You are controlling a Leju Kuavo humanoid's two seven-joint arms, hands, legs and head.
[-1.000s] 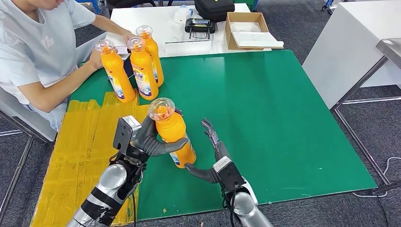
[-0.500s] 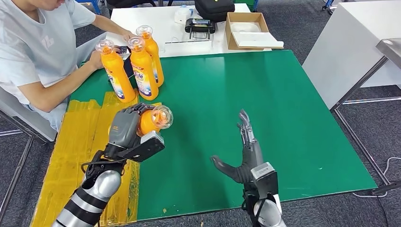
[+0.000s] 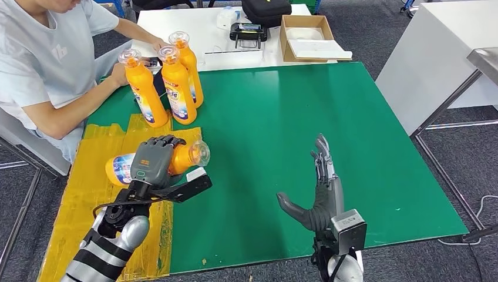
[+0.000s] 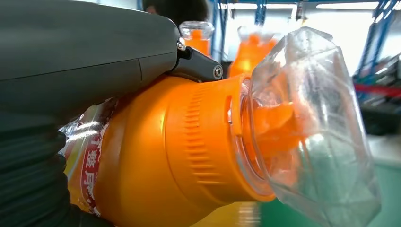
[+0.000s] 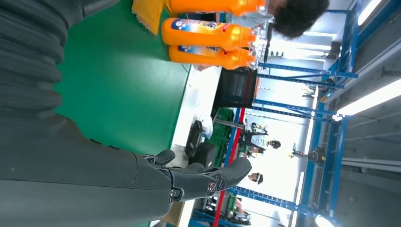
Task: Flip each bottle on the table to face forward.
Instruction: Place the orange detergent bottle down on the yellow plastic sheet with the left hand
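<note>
An orange bottle with a clear cap lies on its side above the yellow strip, cap toward the green mat. My left hand grips it around the middle from above. In the left wrist view the bottle and its clear cap sit just under my left hand. My right hand hovers over the green mat near the front edge, fingers stretched apart and holding nothing; the right wrist view shows its fingers spread. Three more orange bottles stand upright at the back left.
A person sits at the left with both hands behind the upright bottles. A white table behind holds a cardboard box and a black device. The green mat lies open to the right; yellow tape covers the left strip.
My left hand has tipped the bottle from upright to lying sideways and carried it left over the yellow strip. My right hand has drawn away to the right, fingers straight.
</note>
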